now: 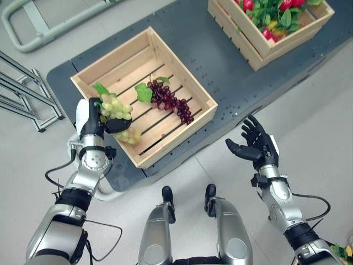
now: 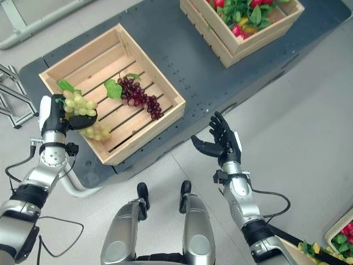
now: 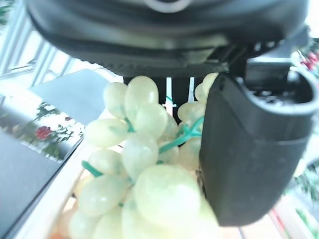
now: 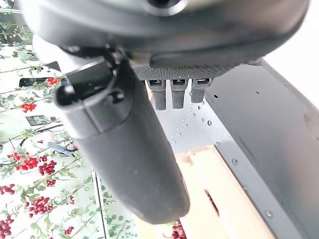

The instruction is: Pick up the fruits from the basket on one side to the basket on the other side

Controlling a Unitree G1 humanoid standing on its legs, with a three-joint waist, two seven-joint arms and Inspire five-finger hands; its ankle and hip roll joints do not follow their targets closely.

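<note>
My left hand is shut on a bunch of green grapes at the near left corner of the near wooden crate; the grapes bulge between its thumb and fingers in the left wrist view. The bunch's lower part hangs against the crate's slats. A bunch of dark purple grapes with a green leaf lies in the middle of that crate. A second wooden crate at the far right holds red fruits and green leaves. My right hand hovers open off the table's near edge, palm inward, holding nothing.
Both crates stand on a dark grey table. A metal rack stands on the floor at the left and a pale frame lies at the far left. Another crate of red fruit shows on the floor at the lower right.
</note>
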